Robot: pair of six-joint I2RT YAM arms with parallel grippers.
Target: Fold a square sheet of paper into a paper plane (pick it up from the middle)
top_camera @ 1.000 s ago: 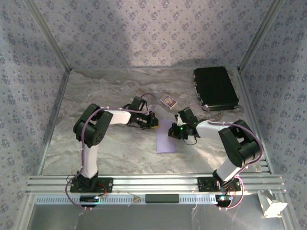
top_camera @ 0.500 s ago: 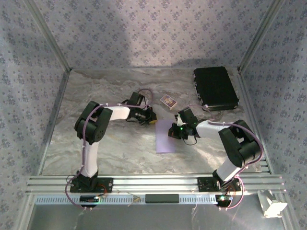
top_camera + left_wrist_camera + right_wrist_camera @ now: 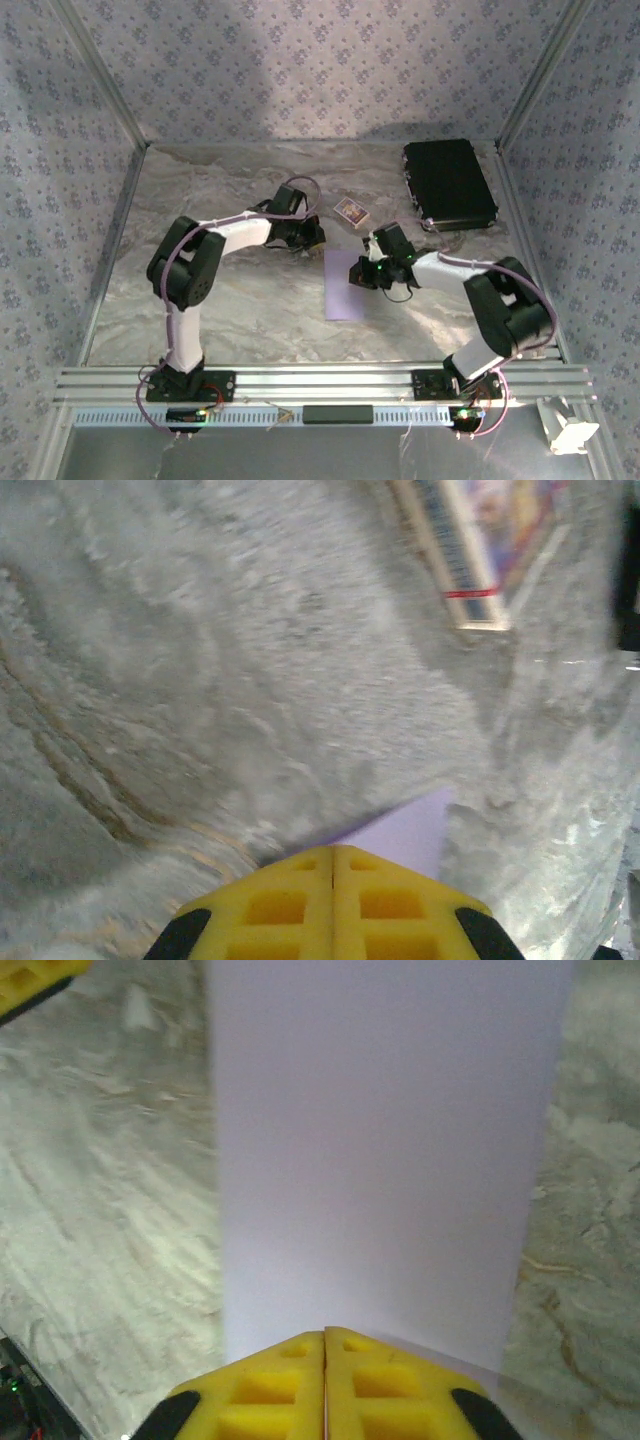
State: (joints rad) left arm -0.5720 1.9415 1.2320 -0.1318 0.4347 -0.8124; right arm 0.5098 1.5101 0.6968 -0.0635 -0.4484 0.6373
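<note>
Top external view, item 1: sheet of paper [image 3: 345,292], pale lilac, thin, matte, lying flat mid-table as a tall narrow rectangle, so judged already doubled lengthwise; no dart shape yet. Item 2: right jaws, yellow gridded pads [image 3: 270,1400] nearly together with a slight gap, tip over the sheet's right edge; whether a layer is pinched cannot be told. Item 3: left jaws, closed, holding nothing, pads [image 3: 280,910] at the sheet's far left corner; contact cannot be told. Item 4: table [image 3: 230,300], crinkled grey marbled cover. Item 5: small patterned card [image 3: 350,211] box, beyond the sheet, apart from it. Item 6: black case [image 3: 450,185], flat, rigid-looking, far right. Step judged: pressing the first crease. Next move calls for 1 arm pinning the sheet while the other lifts a corner; thin paper would likely slide on this cover.
</note>
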